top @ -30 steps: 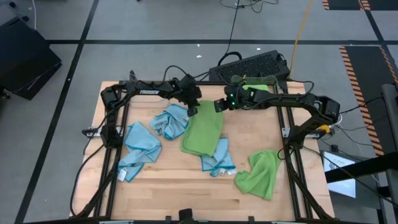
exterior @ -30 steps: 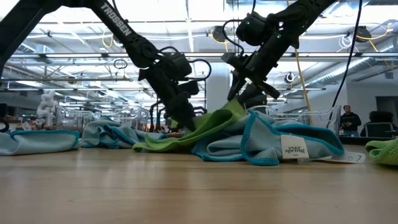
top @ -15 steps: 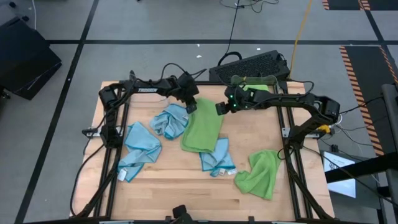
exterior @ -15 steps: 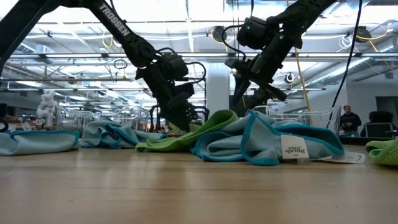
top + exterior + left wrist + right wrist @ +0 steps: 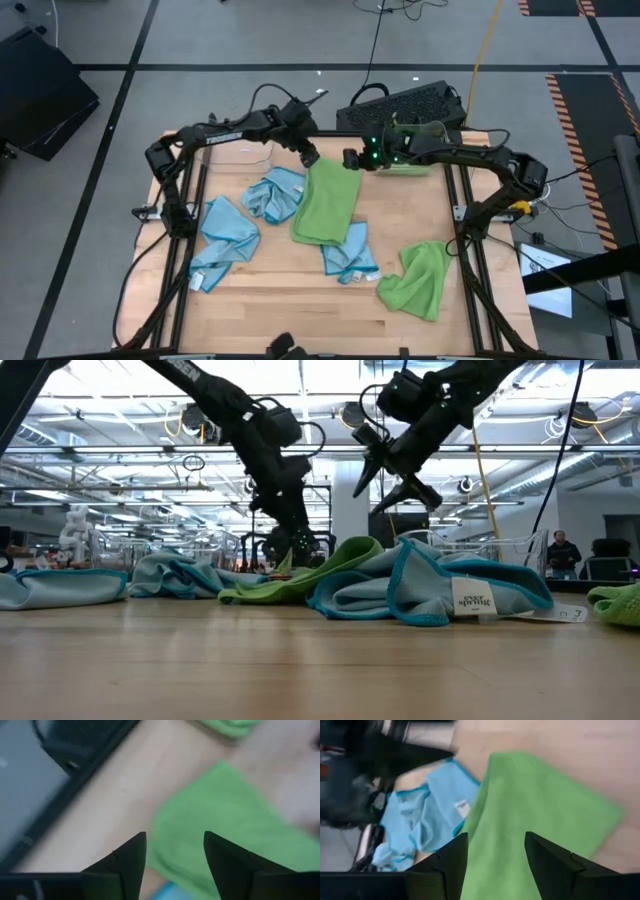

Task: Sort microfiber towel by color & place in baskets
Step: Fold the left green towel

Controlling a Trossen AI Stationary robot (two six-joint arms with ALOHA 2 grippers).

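A green towel (image 5: 326, 205) lies spread on the table's middle, its near end over a blue towel (image 5: 350, 255). My left gripper (image 5: 310, 160) hangs open just above its far left corner (image 5: 165, 820). My right gripper (image 5: 348, 160) hangs open above its far right corner and holds nothing either. Two more blue towels (image 5: 275, 193) (image 5: 228, 228) lie to the left, and a second green towel (image 5: 418, 278) lies crumpled near the right front. One clear basket (image 5: 237, 152) stands at the far left. The other (image 5: 412, 165), at the far right, has something green in it.
A black box-like case and cables lie beyond the table's far edge. In the low view the blue towel (image 5: 430, 592) with its white tag rises in front of the green one (image 5: 300, 575). A person (image 5: 563, 555) stands far back in the room.
Both grippers have let go of the green towel's far edge, opened and risen, the left one more. The raised far edge has dropped onto the table, so the towel now lies flat there. Its near part has stayed where it was.
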